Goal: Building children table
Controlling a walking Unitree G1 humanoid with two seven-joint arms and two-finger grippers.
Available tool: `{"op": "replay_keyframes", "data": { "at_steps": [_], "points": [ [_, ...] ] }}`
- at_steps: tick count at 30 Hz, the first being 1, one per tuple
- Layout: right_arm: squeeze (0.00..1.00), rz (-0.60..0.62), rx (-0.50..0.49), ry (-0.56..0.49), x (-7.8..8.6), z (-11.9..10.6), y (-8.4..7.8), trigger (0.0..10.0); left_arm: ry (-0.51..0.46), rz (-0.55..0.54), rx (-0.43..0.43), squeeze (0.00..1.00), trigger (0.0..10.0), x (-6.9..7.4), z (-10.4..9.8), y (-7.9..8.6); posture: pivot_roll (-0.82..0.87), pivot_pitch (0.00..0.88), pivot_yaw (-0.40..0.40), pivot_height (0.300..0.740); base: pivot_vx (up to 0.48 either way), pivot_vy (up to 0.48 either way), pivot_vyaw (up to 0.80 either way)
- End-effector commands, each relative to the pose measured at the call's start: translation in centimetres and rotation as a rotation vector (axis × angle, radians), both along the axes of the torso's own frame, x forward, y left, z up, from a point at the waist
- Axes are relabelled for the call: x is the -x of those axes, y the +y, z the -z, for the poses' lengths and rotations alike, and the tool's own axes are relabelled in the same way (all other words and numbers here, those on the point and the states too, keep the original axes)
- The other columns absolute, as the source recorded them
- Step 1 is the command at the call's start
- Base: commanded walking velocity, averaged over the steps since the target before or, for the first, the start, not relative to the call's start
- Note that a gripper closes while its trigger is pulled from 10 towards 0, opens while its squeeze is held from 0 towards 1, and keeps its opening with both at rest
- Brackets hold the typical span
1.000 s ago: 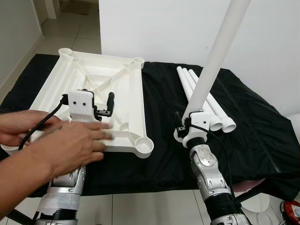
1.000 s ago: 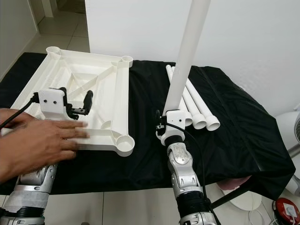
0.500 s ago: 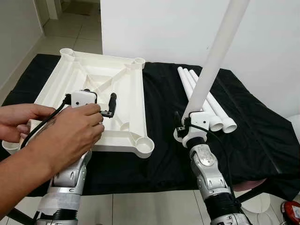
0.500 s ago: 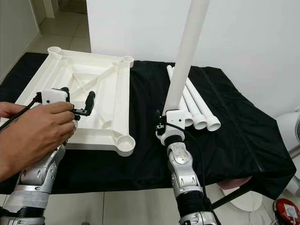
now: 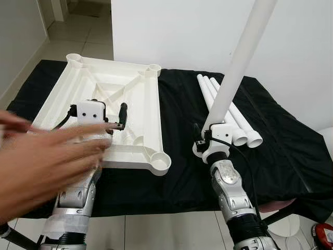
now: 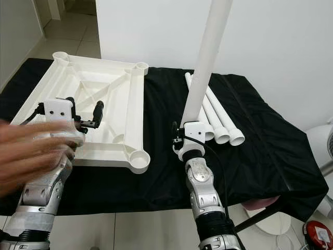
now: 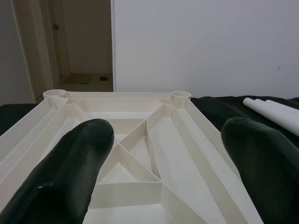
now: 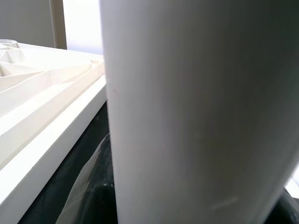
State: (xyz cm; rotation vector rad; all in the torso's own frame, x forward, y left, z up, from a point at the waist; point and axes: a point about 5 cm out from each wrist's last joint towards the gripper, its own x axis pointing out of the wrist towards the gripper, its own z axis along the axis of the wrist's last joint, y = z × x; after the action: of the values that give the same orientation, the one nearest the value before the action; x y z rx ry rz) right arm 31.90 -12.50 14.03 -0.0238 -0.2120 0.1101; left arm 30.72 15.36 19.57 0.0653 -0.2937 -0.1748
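Left eye view: upturned tabletop [image 5: 140, 94] beneath left gripper [image 5: 120, 115], fingers wide apart, empty.
Right gripper [image 5: 204, 136]: clasps upright leg [image 5: 237, 67].

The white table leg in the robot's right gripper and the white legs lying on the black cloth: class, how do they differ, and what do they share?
The held leg stands nearly upright, leaning slightly; the spare legs lie flat. The held leg is clamped near its lower end by the right gripper; the spare legs rest free on the black cloth. The held leg stands alone; the spare legs lie side by side. All are plain white round tubes.
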Motion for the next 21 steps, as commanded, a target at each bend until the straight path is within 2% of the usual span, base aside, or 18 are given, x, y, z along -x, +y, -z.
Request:
{"op": "replay_keyframes", "data": {
  "at_steps": [1,17,21],
  "points": [
    [0.0,0.004,0.005,-0.01,-0.12,-0.13,-0.29,10.0,-0.009,0.007,0.005,0.0,10.0,0.22,-0.17,-0.31,0.08,0.0,-0.109,0.74,0.0,0.0,0.0],
    [0.0,0.004,0.007,-0.01,-0.02,-0.13,-0.32,10.0,-0.008,0.012,0.004,0.0,10.0,0.35,-0.13,-0.35,0.08,0.0,-0.109,0.74,0.0,0.0,0.0],
    [0.0,-0.004,0.017,-0.014,-0.04,-0.22,-0.34,10.0,0.015,0.09,-0.043,0.0,10.0,0.62,0.41,-1.19,0.08,0.0,-0.107,0.74,0.0,0.0,0.0]
  ]
}}
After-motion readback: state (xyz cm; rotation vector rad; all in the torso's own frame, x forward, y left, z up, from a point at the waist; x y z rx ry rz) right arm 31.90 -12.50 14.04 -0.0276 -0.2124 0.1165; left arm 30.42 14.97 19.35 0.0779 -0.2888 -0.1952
